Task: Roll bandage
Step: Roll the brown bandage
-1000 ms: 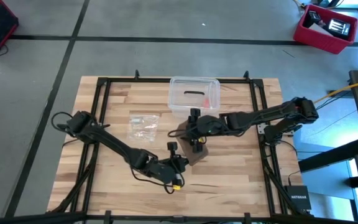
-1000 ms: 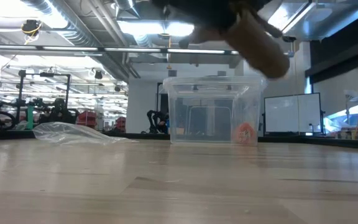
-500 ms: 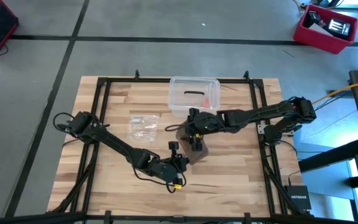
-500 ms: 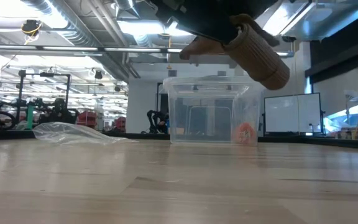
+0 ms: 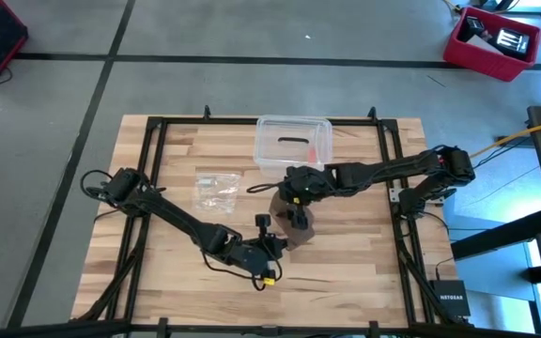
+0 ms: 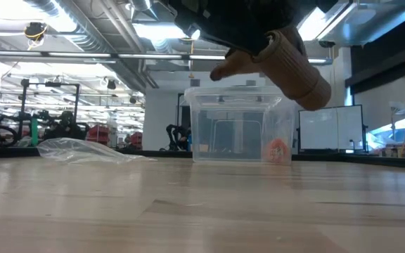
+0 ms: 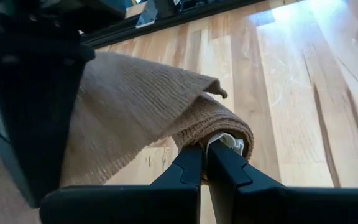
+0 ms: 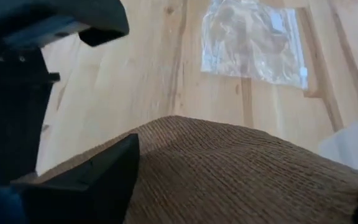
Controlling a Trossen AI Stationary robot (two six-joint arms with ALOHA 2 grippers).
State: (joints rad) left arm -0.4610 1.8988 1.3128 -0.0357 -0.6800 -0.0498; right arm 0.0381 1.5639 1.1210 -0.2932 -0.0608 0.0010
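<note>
The left gripper [image 7: 205, 163] is clamped on the rolled end of the bandage [image 7: 135, 112], whose loose strip sweeps back and to the side. The right gripper [image 5: 295, 214], spread wide, hangs over the loose strip, just beside.

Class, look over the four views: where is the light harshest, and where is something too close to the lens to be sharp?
Left wrist view: sunlight glares on the table beyond the rolled bandage. Low view: bright ceiling lights wash out the top, and the bandage hangs soft-edged. Right wrist view: the right claw's finger is a dark blur against the bandage.
</note>
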